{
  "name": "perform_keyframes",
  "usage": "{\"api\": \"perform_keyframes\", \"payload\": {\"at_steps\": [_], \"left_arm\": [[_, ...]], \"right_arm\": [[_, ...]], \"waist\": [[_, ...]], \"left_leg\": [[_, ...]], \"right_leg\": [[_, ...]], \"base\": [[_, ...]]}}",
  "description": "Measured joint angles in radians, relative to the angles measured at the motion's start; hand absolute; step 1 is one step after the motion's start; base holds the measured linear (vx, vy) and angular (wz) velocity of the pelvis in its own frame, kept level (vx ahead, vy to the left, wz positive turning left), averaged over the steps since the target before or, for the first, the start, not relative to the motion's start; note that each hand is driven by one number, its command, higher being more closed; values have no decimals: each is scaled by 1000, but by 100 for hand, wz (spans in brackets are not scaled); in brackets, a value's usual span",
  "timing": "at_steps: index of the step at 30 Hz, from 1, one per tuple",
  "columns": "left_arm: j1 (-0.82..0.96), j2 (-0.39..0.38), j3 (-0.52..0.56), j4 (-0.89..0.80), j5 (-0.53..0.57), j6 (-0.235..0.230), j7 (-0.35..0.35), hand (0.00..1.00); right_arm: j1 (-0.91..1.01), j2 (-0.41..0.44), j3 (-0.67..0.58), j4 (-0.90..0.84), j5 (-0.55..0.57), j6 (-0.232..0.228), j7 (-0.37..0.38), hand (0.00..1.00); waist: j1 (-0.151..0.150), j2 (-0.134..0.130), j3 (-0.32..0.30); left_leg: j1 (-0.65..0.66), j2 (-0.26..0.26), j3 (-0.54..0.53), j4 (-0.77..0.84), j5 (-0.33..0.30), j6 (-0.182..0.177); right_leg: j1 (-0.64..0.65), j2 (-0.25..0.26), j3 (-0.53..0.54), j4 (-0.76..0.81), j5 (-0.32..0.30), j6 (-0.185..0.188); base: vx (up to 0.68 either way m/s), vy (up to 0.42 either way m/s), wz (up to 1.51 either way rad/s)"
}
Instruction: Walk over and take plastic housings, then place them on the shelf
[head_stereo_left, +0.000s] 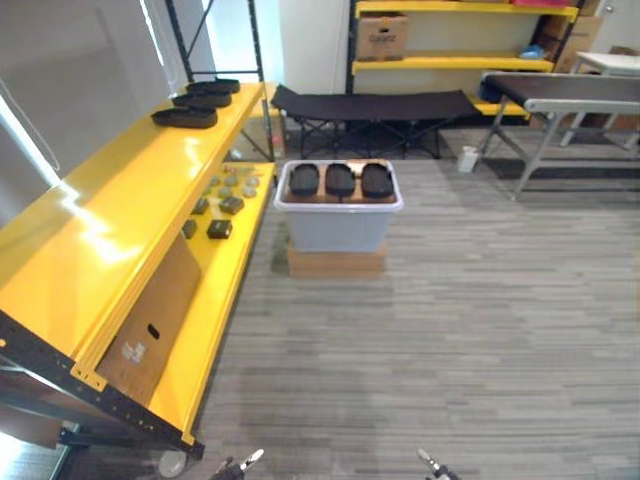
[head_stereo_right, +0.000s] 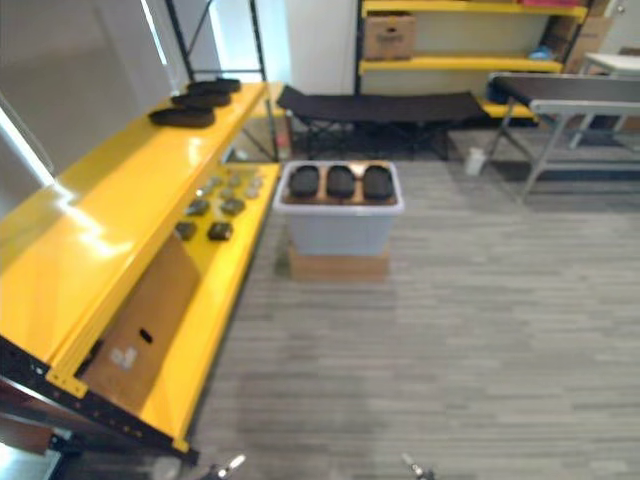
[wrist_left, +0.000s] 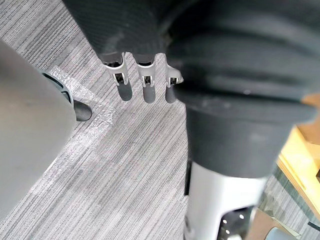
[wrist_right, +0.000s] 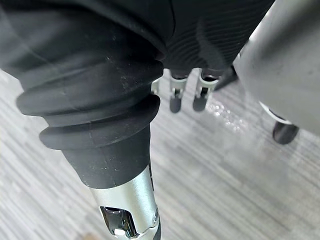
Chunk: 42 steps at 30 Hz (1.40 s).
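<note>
Three black plastic housings (head_stereo_left: 339, 180) lie side by side in a pale grey bin (head_stereo_left: 338, 228), which stands on a flat cardboard box on the carpet ahead. Three more black housings (head_stereo_left: 185, 117) rest at the far end of the yellow shelf's (head_stereo_left: 110, 215) top level on the left. At the lower edge of the eye views the tips of my left hand (head_stereo_left: 250, 458) and right hand (head_stereo_left: 430, 460) show, far short of the bin. The left hand's fingers (wrist_left: 123, 80) and the right hand's fingers (wrist_right: 176, 97) hang straight over the carpet and hold nothing.
Small dark and grey parts (head_stereo_left: 220, 205) and a cardboard sheet (head_stereo_left: 150, 320) lie on the shelf's lower level. A black folding cot (head_stereo_left: 375, 105) stands behind the bin, a grey conveyor table (head_stereo_left: 580, 95) at the right. Open carpet lies between me and the bin.
</note>
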<state>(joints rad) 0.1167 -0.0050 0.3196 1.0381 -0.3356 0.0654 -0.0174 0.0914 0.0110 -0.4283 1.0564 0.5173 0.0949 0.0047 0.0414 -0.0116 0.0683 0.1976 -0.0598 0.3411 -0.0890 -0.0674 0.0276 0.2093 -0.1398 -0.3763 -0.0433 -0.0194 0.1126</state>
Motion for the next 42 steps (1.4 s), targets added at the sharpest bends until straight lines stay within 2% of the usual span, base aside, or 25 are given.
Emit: {"api": "perform_keyframes", "payload": {"at_steps": [7, 18, 28, 34, 42], "left_arm": [[-2, 3, -9, -1, 19, 3, -7, 0], [-4, 5, -19, 0, 31, -1, -6, 0], [-6, 8, -28, 0, 40, 7, -4, 0], [-6, 6, -7, -1, 77, 9, -5, 0], [-41, 12, 0, 2, 115, -4, -5, 0]], "right_arm": [[-3, -7, 37, 0, 8, -9, -4, 0], [-5, -9, 43, 0, -20, 0, -1, 0], [-5, -9, 41, 0, -26, -11, -5, 0], [9, -14, 49, -2, -108, -11, 1, 0], [14, -23, 118, -1, -130, -40, 2, 0]], "waist": [[1, 0, 0], [1, 2, 1], [2, 3, 2], [3, 6, 13], [9, -11, 38]], "left_leg": [[-3, 0, -1, 0, 0, -1], [6, 2, 1, 0, -1, -1], [12, 3, 14, 0, -2, -3], [9, 6, 29, 0, -5, -4], [-46, 17, 30, 0, -5, -3]], "right_leg": [[-2, 0, -1, -1, 0, 0], [2, -1, -1, 3, -1, -1], [1, -2, 13, 9, -1, -1], [-15, -2, 28, 21, -4, -4], [-74, 9, 31, 35, -13, -15]], "base": [[-41, -3, 0], [-74, 5, -1], [-2, 1, -3], [-56, 15, -8], [-28, -3, -1]]}}
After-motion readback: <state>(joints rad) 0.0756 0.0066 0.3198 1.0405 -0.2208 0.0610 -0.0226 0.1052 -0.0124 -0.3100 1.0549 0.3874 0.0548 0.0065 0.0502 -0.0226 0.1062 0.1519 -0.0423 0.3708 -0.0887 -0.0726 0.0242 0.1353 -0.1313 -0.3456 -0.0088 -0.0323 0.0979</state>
